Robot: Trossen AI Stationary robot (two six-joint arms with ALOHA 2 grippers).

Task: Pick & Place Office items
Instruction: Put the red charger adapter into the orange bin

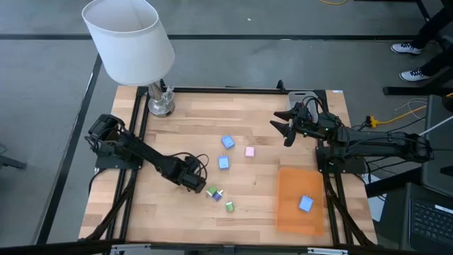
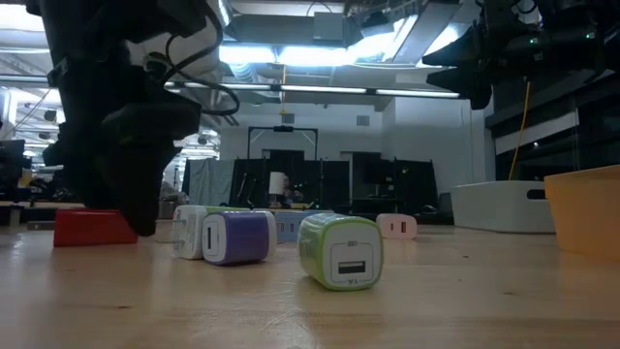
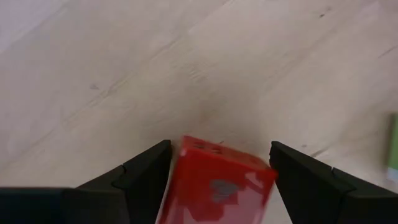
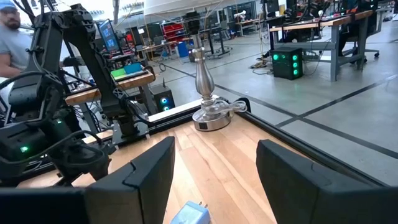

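Left gripper (image 3: pixel 217 171) low over the pale wooden table (image 1: pixel 255 180), fingers spread on either side of a small red rectangular block (image 3: pixel 214 186) — not pinching it, a gap on each side. Some small dark marks on the block's face, too blurred to read. Just beside it, a purple-and-white cube charger (image 2: pixel 237 237) and a green-and-white cube charger (image 2: pixel 341 252), both with USB slots facing out, no brand legible. Farther up the table, two small blue cubes (image 1: pixel 226 142) and a small pink square (image 1: pixel 249 151). One more blue cube (image 1: pixel 305 204) in the orange bin (image 1: pixel 291 216). Right gripper (image 1: pixel 283 129) raised over the far right of the table, fingers parted and empty. White-shaded lamp with chrome base (image 1: pixel 160 103) at the far left corner.
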